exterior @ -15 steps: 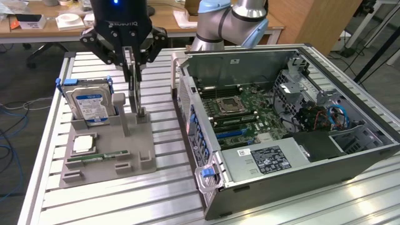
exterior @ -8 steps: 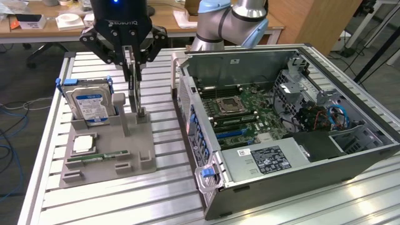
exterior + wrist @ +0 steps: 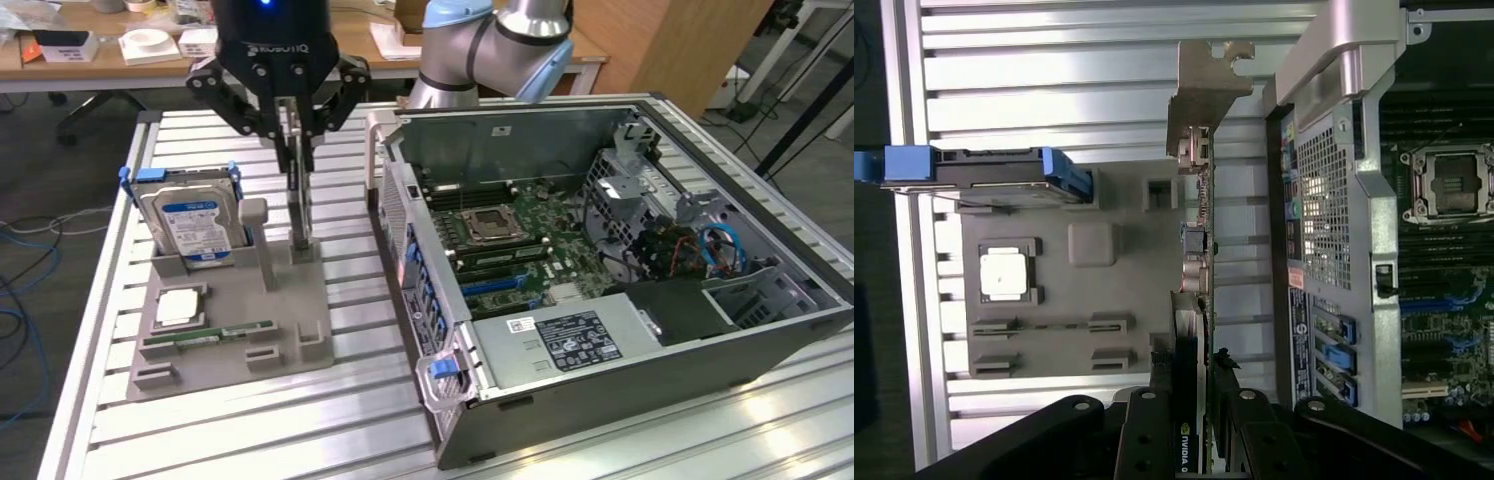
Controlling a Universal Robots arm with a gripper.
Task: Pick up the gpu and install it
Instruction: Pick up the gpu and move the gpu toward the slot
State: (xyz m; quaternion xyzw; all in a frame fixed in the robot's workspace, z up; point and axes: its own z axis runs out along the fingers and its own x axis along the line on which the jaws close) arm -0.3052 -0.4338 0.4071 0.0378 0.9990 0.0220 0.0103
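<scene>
One thin dark-green gpu card | long axis level, silvery metal bracket at the end away from the gripper | lower edge by grey plastic holder | black gripper part-closed, clamping card's upper edge

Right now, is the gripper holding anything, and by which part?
Yes: the gripper is shut on the gpu, fingers pinching its two flat faces at the upper edge. The card stands upright over the gray holder.
</scene>
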